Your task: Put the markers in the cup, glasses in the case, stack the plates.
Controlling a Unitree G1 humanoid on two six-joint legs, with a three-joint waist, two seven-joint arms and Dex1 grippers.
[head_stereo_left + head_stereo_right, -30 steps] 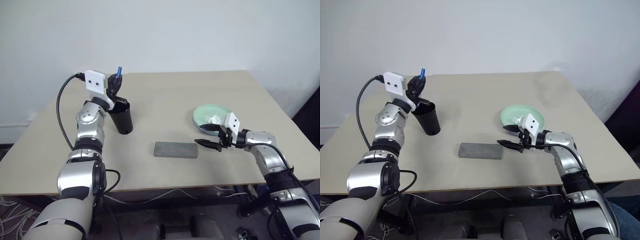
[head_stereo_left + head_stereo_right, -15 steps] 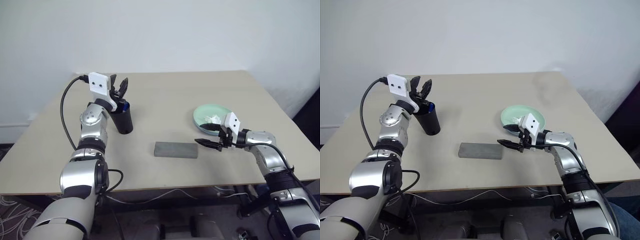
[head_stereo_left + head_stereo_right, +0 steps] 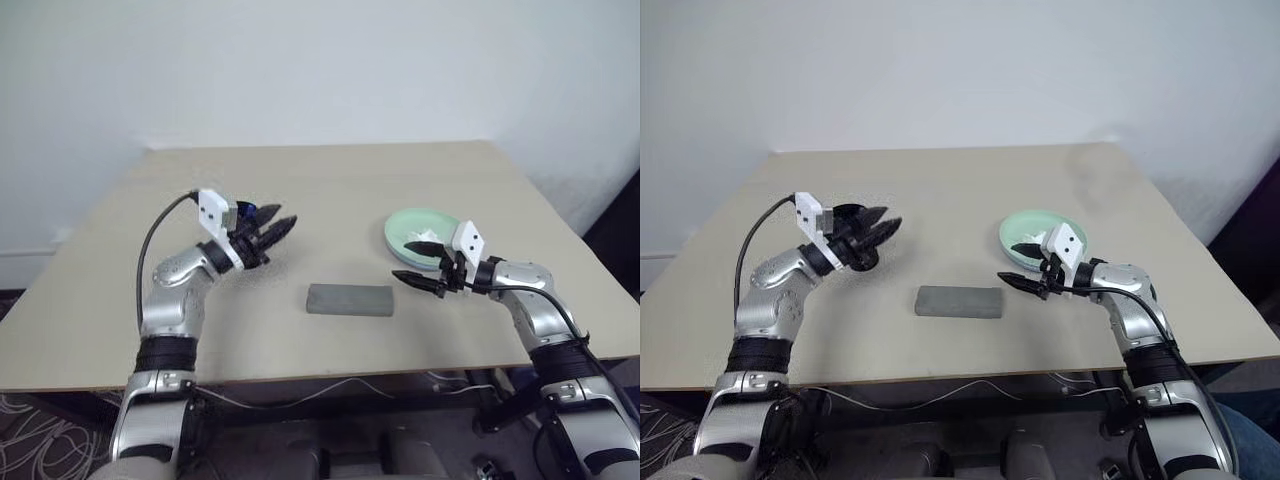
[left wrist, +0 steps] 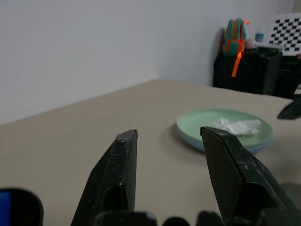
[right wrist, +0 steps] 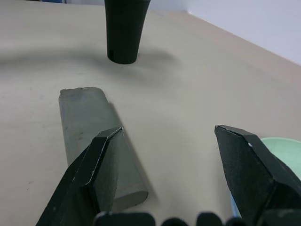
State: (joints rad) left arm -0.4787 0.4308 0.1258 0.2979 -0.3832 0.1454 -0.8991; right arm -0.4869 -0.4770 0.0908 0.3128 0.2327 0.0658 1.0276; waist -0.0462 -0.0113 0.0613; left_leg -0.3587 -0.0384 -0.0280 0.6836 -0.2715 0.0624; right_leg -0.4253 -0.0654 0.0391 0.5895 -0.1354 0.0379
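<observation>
The flat beige tabletop [image 3: 330,190] carries everything, and the biggest risk sits just behind the left gripper [image 3: 272,229]: the black tapered plastic cup [image 5: 123,28] stands touching or nearly touching the back of that wrist, with the blue cap of the white marker [image 3: 246,212] showing at its rim, so a careless swing could tip it and spill the marker. The left fingers stand apart and empty. The stacked plates, mint green over light blue [image 4: 225,129], lie just beyond the right gripper [image 3: 415,264], a crumpled white tissue [image 4: 237,125] on top; a forward nudge could shift the stack. The closed flat grey rectangular case [image 3: 349,299] lies just inward of the right gripper's spread, empty fingers, which could skid it. I cannot see the glasses.
</observation>
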